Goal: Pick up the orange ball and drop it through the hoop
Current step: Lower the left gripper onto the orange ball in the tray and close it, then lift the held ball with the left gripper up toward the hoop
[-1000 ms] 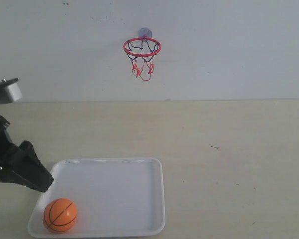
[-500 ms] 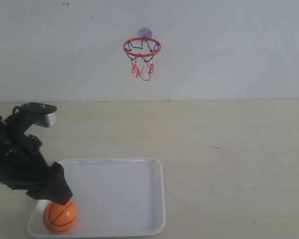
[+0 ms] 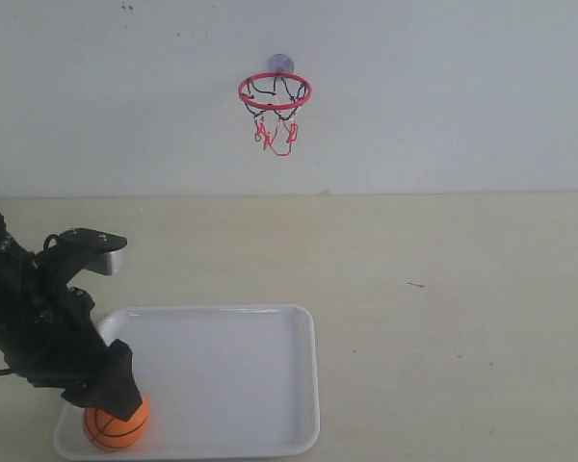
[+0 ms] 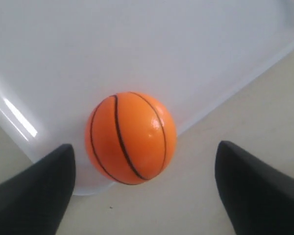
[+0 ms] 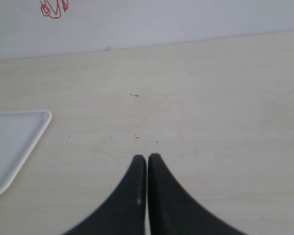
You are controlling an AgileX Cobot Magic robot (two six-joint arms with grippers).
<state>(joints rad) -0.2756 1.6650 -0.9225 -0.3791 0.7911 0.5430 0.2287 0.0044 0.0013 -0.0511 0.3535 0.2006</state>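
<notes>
The orange ball (image 3: 117,425) (image 4: 131,138) with black seams lies in the near left corner of the white tray (image 3: 231,375) (image 4: 137,44). My left gripper (image 3: 106,395) (image 4: 144,154) hangs just above it, open, its dark fingers (image 4: 36,186) wide apart on either side of the ball without touching it. The hoop (image 3: 275,93), with a red ring and a black-and-red net, is fixed high on the back wall by a greyish suction cup; only its net's tip (image 5: 53,9) shows in the right wrist view. My right gripper (image 5: 147,157) is shut, empty, over bare table.
The beige table (image 3: 443,289) stretches to the right of the tray, with a white wall behind it. A tray corner (image 5: 14,142) lies off to one side of the right gripper.
My left arm has swung in from the left edge and come down over the tray's near left corner, now partly covering the ball. The ball has not moved.
</notes>
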